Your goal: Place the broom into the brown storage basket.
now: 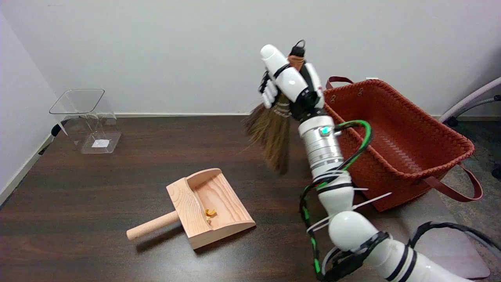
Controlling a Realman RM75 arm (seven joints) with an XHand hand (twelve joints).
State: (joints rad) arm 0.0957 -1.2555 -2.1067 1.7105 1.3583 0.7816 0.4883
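I have the right hand (291, 84) raised above the table (78, 203), its fingers wrapped around the neck of the broom (272, 131), just below the brown-bound handle top with its black loop. The broom hangs bristles-down in the air, clear of the tabletop and just left of the brown storage basket (395, 129). A wooden dustpan (207, 207) holding a small yellow scrap lies nearer me, and a clear plastic container (88, 119) stands far left.
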